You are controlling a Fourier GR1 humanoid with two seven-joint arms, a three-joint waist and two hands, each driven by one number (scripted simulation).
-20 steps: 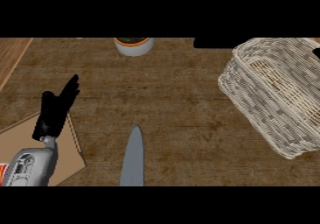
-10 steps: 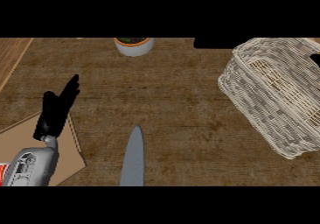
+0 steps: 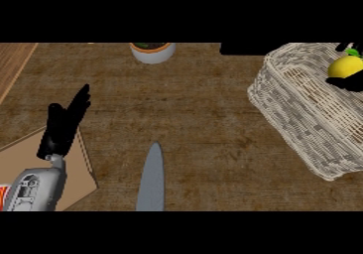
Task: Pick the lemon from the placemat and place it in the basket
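While black fingers (image 3: 354, 82) curl around it, smooth lemon (image 3: 345, 65) tops woven basket (image 3: 309, 114).

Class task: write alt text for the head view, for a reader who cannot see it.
The right hand holds a yellow lemon over a wicker basket at the right edge. The left hand rests open at the left, above a tan placemat on the brown counter.

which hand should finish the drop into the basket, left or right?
Right. The right hand is curled round the lemon above the wicker basket at the view's right edge. The left hand rests open at the left, far from the basket and holding nothing.
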